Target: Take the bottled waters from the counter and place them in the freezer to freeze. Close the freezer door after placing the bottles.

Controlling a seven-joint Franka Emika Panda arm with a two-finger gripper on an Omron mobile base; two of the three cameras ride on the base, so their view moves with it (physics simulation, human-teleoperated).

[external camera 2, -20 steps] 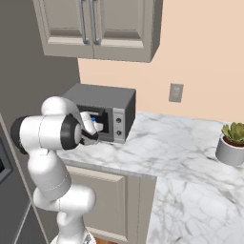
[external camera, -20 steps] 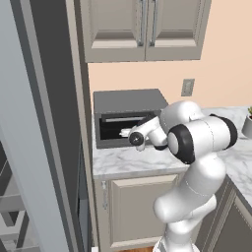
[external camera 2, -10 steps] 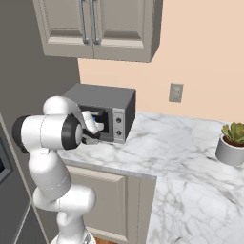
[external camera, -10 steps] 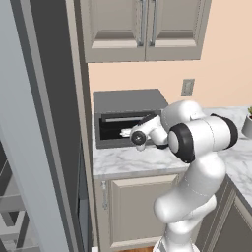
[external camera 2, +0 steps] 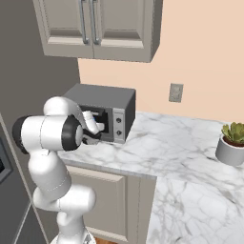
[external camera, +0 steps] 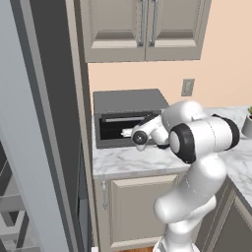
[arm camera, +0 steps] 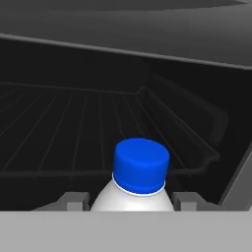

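Observation:
One bottled water [arm camera: 141,170], whitish with a blue cap, stands upright between my gripper's [arm camera: 130,201] two dark fingertips [arm camera: 75,201], which press against its sides. The gripper is shut on it. Behind the bottle gapes the dark cavity of the grey toaster oven [arm camera: 74,123] with its wire rack. From the base, my gripper [external camera: 129,133] is at the oven's open front on the marble counter [external camera: 123,160], and the bottle's blue band [external camera 2: 90,117] shows beside my hand. The freezer [external camera: 34,162] stands tall and grey at the far left, its grey shelves [external camera: 12,216] low down.
The toaster oven [external camera 2: 102,95] sits at the counter's [external camera 2: 167,143] left end under beige wall cabinets [external camera: 142,29]. A potted succulent [external camera 2: 232,140] stands at the far right. A wall socket [external camera 2: 176,92] sits above the marble. Beige base cabinets [external camera: 138,206] run below.
The gripper's fingers have drawn in onto the bottle's sides. The arm and the bottle have hardly shifted.

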